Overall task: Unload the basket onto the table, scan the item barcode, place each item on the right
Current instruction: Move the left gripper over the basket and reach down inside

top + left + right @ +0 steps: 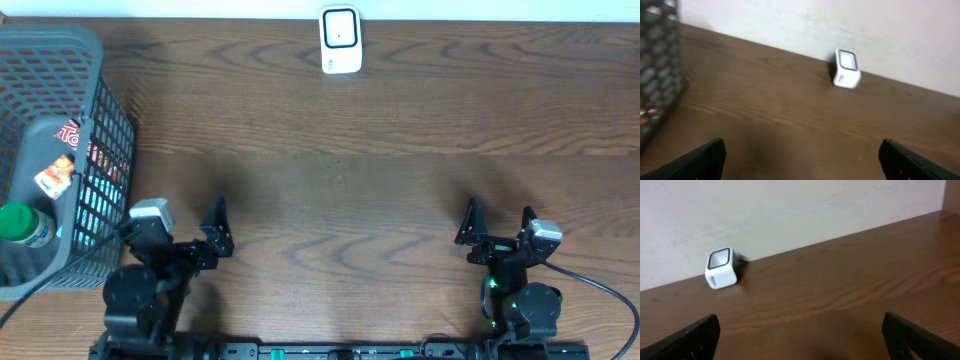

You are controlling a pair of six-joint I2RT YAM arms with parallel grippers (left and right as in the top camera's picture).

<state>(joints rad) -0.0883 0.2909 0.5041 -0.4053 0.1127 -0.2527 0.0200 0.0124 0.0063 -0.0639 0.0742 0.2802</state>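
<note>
The left gripper [801, 157] and the right gripper [498, 218] are standing at the near edge of the table [400, 120], fingers spread wide and holding nothing. Open wood is lying between them and the white scanner [340, 40] at the far edge. The packet [62, 165], with red letters I cannot read, and the green-capped bottle [18, 222] are sitting in the grey basket [105, 110] at the left edge.

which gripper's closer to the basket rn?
Left. The left gripper sits just beside the basket, off its front corner. The right gripper is far across the table on the opposite side. Both are open and empty.
</note>
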